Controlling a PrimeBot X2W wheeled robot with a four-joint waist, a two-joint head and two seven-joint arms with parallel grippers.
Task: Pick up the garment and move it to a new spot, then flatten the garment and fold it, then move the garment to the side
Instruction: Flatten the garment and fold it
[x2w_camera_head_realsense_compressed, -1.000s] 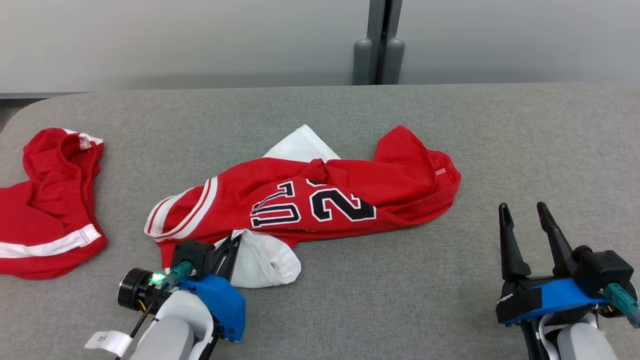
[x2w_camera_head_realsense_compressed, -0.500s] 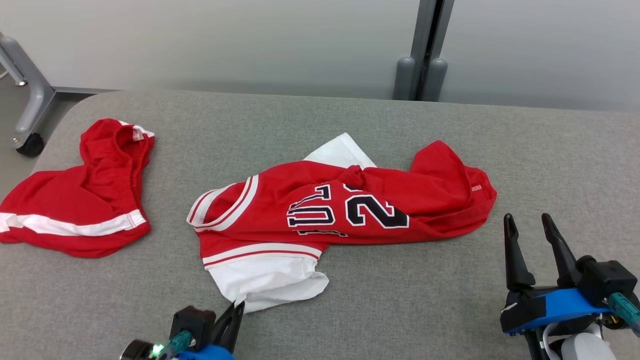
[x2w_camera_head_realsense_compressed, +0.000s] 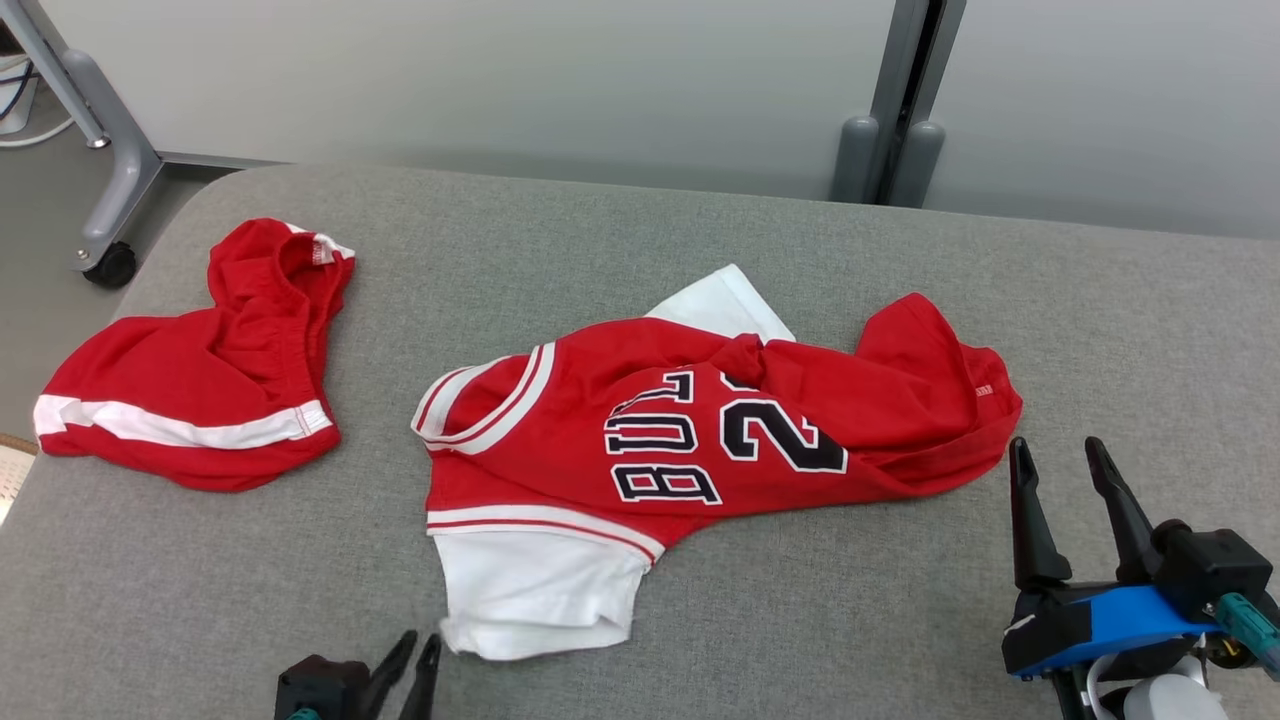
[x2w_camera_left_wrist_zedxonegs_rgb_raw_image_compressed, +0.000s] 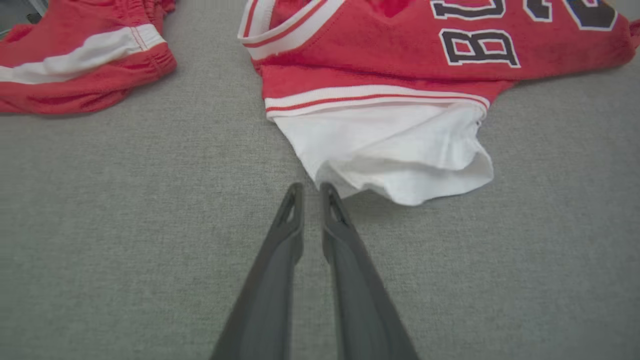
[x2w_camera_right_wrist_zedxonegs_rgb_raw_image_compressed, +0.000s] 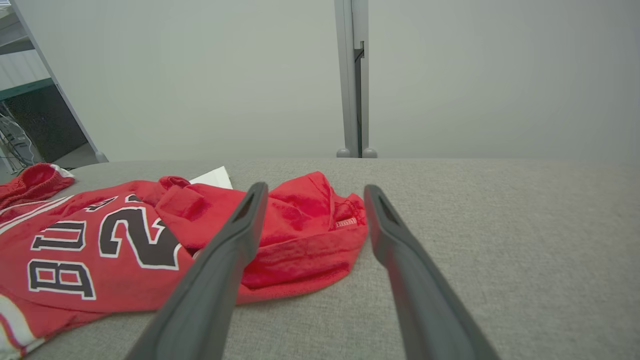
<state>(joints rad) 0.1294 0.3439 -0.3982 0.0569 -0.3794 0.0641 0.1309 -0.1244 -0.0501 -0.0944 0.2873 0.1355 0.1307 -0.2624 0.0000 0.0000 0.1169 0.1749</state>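
Note:
The garment is a red jersey with dark lettering and white sleeves, lying crumpled across the middle of the grey table. My left gripper is at the bottom edge of the head view, starting to open, empty, just short of the near white sleeve. The left wrist view shows that sleeve just beyond the fingertips of the left gripper. My right gripper stands open and empty at the lower right, just short of the jersey's bunched red hem. Its fingers point at that hem.
A pair of red shorts with a white stripe lies at the table's left end. A grey wheeled frame leg stands off the far left corner. A grey post rises behind the table against the wall.
The camera has swung left. My left gripper has pulled the near sleeve towards me, spreading the jersey's left part so that more lettering shows. The right gripper has stayed open in place.

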